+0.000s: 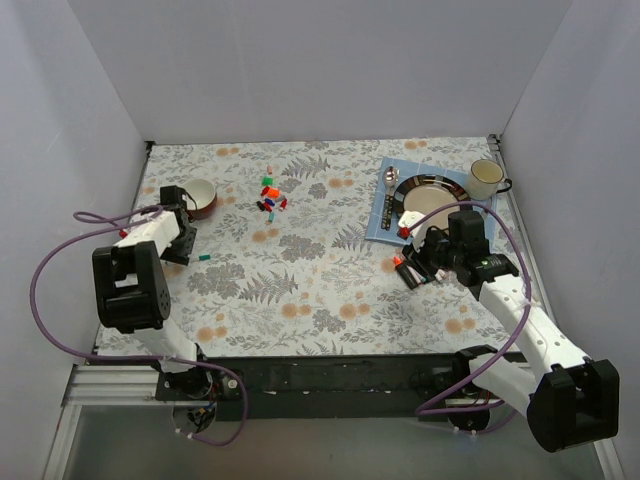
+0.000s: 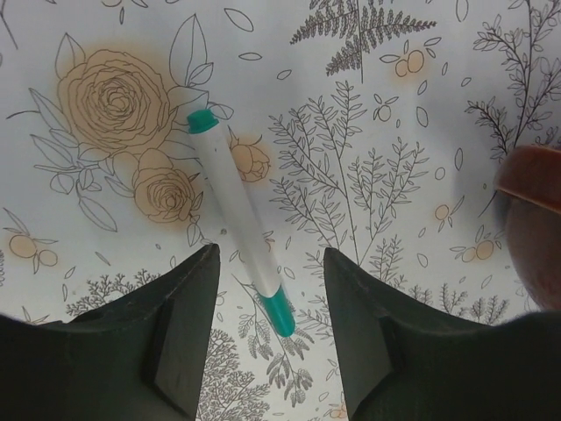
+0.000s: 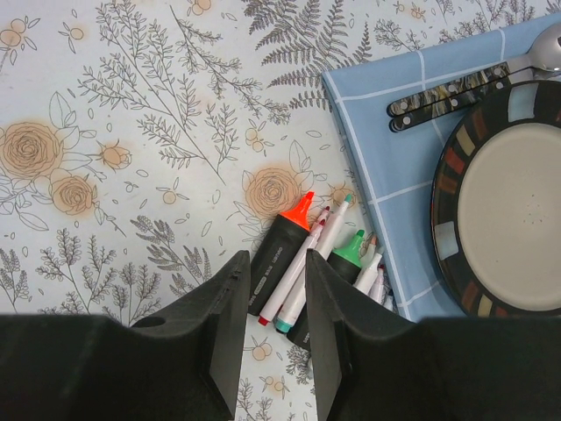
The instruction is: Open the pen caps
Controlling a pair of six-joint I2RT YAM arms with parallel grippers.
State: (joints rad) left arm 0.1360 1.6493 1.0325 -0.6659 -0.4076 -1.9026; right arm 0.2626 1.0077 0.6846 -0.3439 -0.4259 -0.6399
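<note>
A slim white pen (image 2: 238,226) with a teal cap (image 2: 280,313) on its near end and a teal far end lies on the floral cloth. My left gripper (image 2: 270,289) is open, its jaws on either side of the capped end and not touching it. In the top view this gripper (image 1: 183,245) is by the red bowl. My right gripper (image 3: 276,298) is open and empty just above a heap of uncapped pens (image 3: 320,254): two black markers with orange and green tips and several slim white ones. Several loose coloured pen caps (image 1: 270,195) lie at mid-table.
A red-brown bowl (image 1: 200,197) stands right of the left gripper and shows in the left wrist view (image 2: 535,219). A blue napkin (image 3: 386,149) carries a striped plate (image 3: 504,158) and a spoon (image 1: 389,178). A mug (image 1: 486,178) stands at the far right.
</note>
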